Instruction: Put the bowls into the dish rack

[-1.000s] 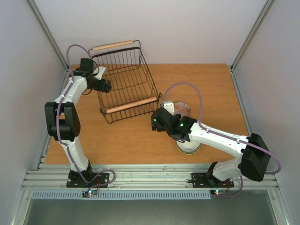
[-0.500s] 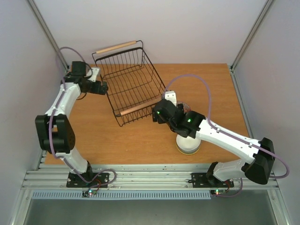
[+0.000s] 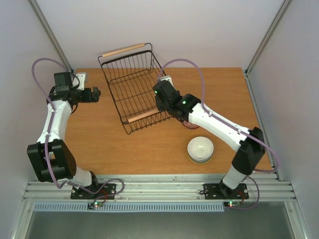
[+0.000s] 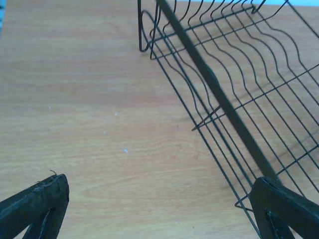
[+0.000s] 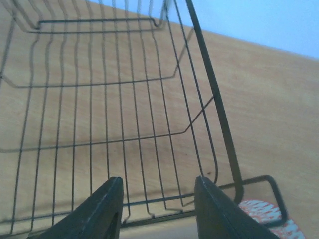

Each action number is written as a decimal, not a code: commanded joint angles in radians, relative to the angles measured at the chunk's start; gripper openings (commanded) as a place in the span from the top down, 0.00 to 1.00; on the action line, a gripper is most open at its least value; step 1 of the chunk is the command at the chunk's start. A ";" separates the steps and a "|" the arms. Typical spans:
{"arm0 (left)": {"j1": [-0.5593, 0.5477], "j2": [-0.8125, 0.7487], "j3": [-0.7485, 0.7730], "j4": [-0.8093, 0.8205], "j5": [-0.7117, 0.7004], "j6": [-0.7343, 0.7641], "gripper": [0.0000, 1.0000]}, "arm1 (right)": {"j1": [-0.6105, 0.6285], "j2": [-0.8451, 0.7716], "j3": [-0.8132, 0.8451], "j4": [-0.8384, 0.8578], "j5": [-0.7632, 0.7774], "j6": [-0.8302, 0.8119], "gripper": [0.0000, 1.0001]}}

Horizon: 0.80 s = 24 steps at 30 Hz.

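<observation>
Left gripper has let go of the dish rack, jaws wide. Right gripper has swung over it, jaws half-spread, seemingly empty. The cream bowl waits on the desk, lower right.

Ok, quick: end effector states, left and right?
Left end effector: open, holding nothing.
Right end effector: partly open, holding nothing, at the dish rack.

Soft, even light falls from above, bright without glare. On the table the dish rack throws only faint, thin shadows of its wires. Only the left wrist picture is sharp on those wires, while the dark fingers at the bottom edge look soft and underlit. The wall in the right wrist view has a bluish cast.
</observation>
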 commanded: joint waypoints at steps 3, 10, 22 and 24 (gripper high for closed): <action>0.030 -0.012 -0.052 0.056 0.029 -0.023 0.01 | -0.174 0.098 0.103 -0.040 -0.139 -0.038 0.79; 0.037 -0.010 -0.063 0.069 0.025 -0.035 0.01 | -0.253 0.183 0.210 -0.079 -0.241 -0.113 0.84; 0.037 0.010 -0.068 0.069 0.036 -0.050 0.01 | -0.252 0.203 0.139 -0.114 -0.289 -0.073 0.84; 0.036 0.015 -0.068 0.069 0.042 -0.052 0.01 | -0.252 0.192 0.116 -0.118 -0.279 -0.072 0.85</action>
